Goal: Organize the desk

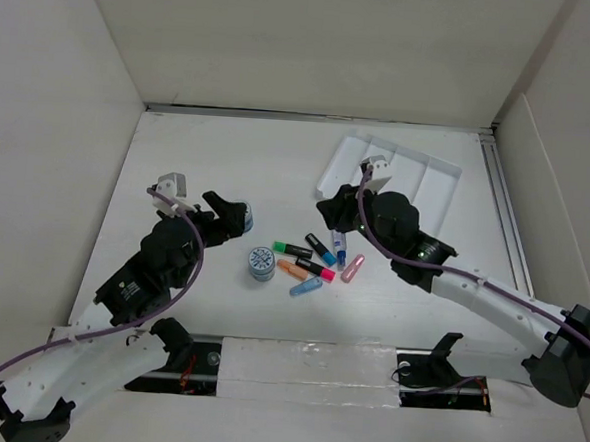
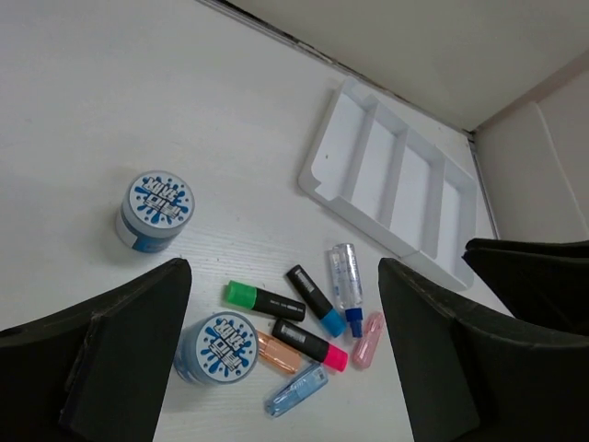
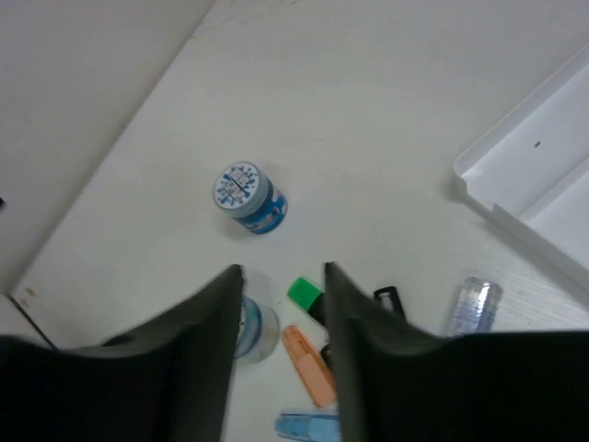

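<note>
On the white desk (image 1: 229, 157) lies a cluster of small items: a green-capped marker (image 2: 262, 299), a blue-capped marker (image 2: 315, 300), a pink-capped marker (image 2: 308, 344), an orange tube (image 2: 278, 353), a light blue tube (image 2: 294, 390), a pink clip (image 2: 366, 339) and a clear bottle (image 2: 346, 276). One blue-labelled jar (image 1: 261, 264) stands beside them, a second jar (image 2: 155, 210) further left. My left gripper (image 1: 230, 217) hovers wide open by that second jar, holding nothing. My right gripper (image 1: 334, 208) hangs open and empty above the cluster's far side.
A white compartmented tray (image 1: 393, 177) sits at the back right, tilted, just behind the right gripper. White walls close in the left, back and right sides. A metal rail (image 1: 505, 224) runs along the right edge.
</note>
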